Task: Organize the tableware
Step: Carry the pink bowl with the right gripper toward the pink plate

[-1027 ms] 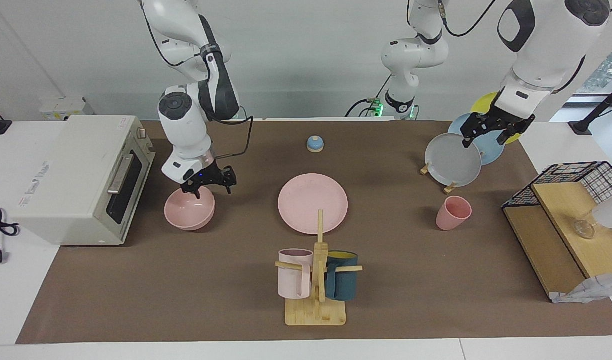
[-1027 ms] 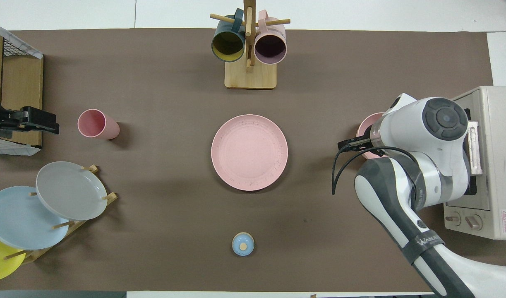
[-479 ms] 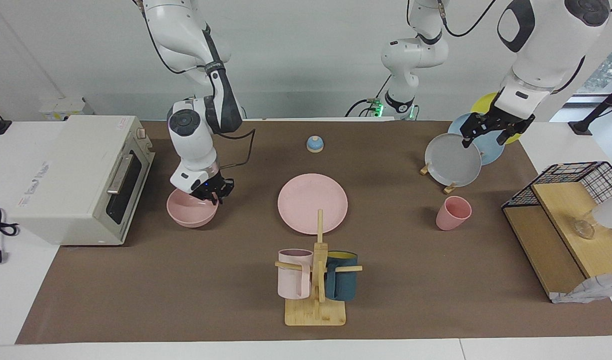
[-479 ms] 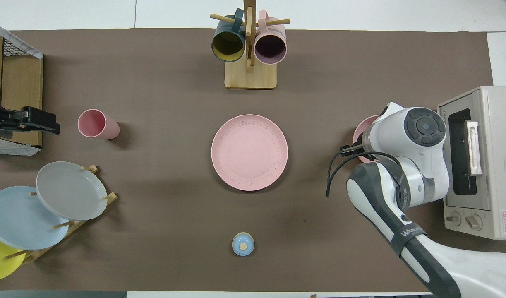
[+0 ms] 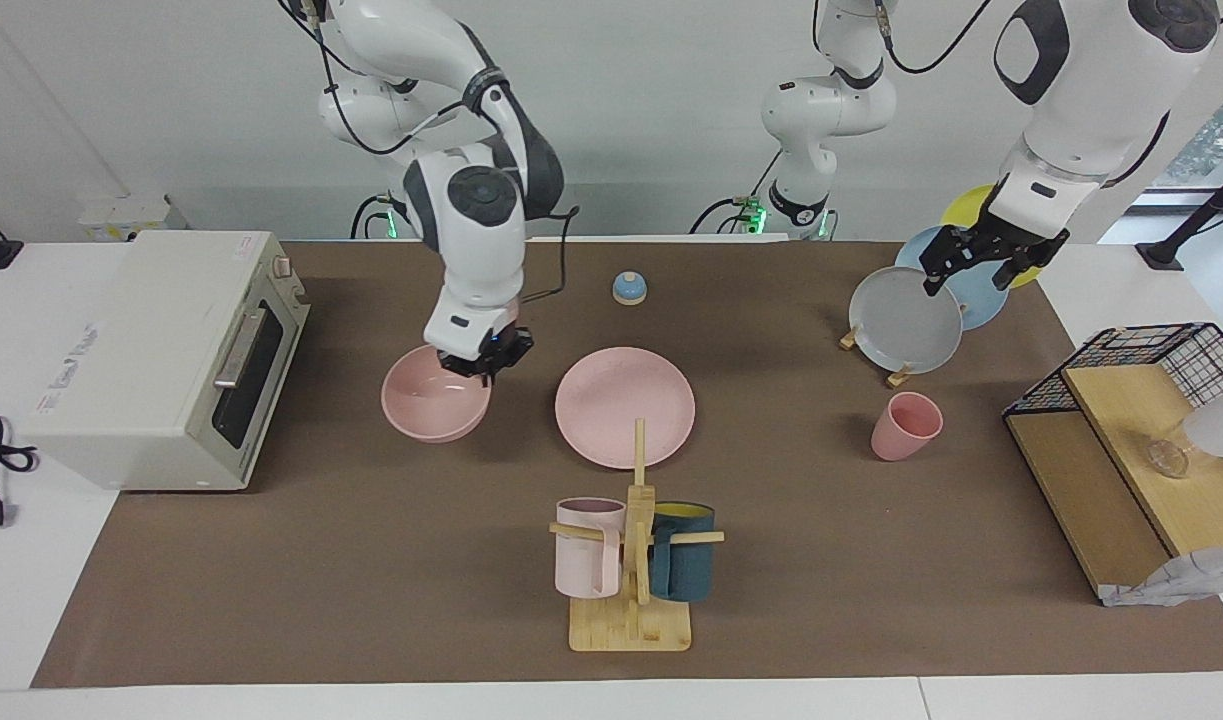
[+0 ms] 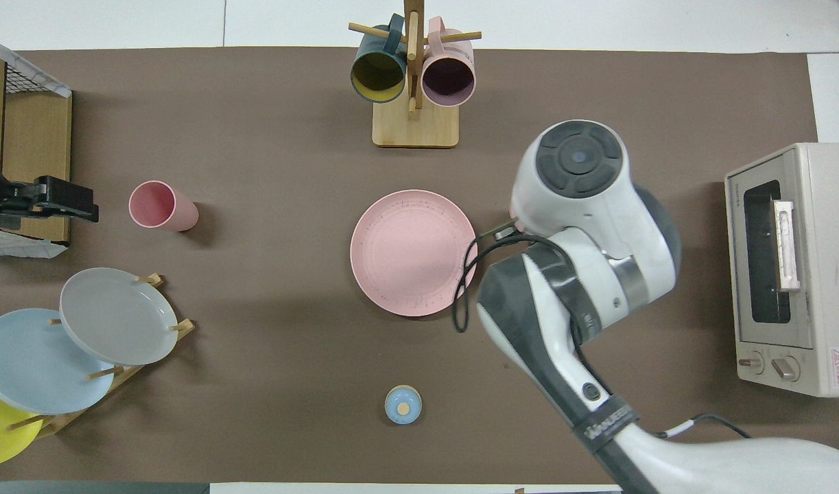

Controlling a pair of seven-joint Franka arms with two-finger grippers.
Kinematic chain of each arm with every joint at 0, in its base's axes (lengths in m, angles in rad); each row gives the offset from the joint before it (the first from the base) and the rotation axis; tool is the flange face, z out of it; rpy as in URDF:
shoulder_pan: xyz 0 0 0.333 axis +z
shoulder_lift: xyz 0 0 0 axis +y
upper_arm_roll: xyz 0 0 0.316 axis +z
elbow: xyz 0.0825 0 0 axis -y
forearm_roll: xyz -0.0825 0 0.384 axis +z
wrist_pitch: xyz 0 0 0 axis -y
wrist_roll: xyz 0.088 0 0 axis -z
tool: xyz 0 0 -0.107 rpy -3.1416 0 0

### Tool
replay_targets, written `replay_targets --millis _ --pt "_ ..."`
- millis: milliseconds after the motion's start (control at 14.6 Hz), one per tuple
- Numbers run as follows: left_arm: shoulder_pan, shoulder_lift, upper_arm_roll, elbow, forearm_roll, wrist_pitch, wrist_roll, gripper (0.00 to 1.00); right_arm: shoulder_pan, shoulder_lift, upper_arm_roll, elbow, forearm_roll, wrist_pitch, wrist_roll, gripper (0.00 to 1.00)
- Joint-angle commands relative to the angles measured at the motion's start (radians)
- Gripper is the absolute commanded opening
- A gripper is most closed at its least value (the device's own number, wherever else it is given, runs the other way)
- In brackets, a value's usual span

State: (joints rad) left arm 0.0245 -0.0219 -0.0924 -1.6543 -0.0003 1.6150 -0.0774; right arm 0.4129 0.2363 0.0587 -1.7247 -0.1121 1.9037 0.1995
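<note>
The pink bowl (image 5: 433, 402) hangs slightly tilted from my right gripper (image 5: 483, 365), which is shut on its rim on the plate's side. The bowl is low over the mat between the toaster oven and the pink plate (image 5: 625, 405). In the overhead view my right arm hides the bowl and the gripper. The plate (image 6: 414, 252) lies flat at the middle of the mat. The pink cup (image 5: 905, 426) stands upright toward the left arm's end, also seen in the overhead view (image 6: 162, 206). My left gripper (image 5: 976, 265) waits raised near the pink cup and the wire shelf.
A toaster oven (image 5: 161, 350) stands at the right arm's end. A wooden mug tree (image 5: 633, 560) with a pale pink and a teal mug stands farther out than the plate. A rack holds grey (image 5: 906, 320), blue and yellow plates. A blue bell (image 5: 629, 288) and a wire shelf (image 5: 1141, 440) also stand here.
My right gripper closed on the bowl's rim and carried the bowl from in front of the toaster oven toward the pink plate. The left arm has not moved.
</note>
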Motion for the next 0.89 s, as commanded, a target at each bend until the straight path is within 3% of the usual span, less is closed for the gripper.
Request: replay_targets --millis 0,137,342,616,822 --pt "0.003 0.008 -0.009 -0.033 0.008 0.067 -0.022 1.00 0.149 0.169 -0.002 0.236 0.063 -0.072 0.252 0.00" --pt "-0.003 0.094 -0.010 -0.039 0.006 0.150 -0.053 1.00 0.266 0.309 -0.003 0.380 0.040 -0.100 0.415 0.00" --pt "-0.026 0.255 -0.010 -0.033 0.006 0.301 -0.090 1.00 0.268 0.319 -0.002 0.372 0.038 -0.028 0.443 0.00" --pt "-0.023 0.332 -0.010 -0.021 0.005 0.378 -0.125 1.00 0.273 0.317 -0.002 0.320 0.038 0.049 0.443 0.00" --pt "-0.028 0.335 -0.012 -0.051 0.005 0.379 -0.154 1.00 0.277 0.319 -0.002 0.306 0.042 0.095 0.449 0.00"
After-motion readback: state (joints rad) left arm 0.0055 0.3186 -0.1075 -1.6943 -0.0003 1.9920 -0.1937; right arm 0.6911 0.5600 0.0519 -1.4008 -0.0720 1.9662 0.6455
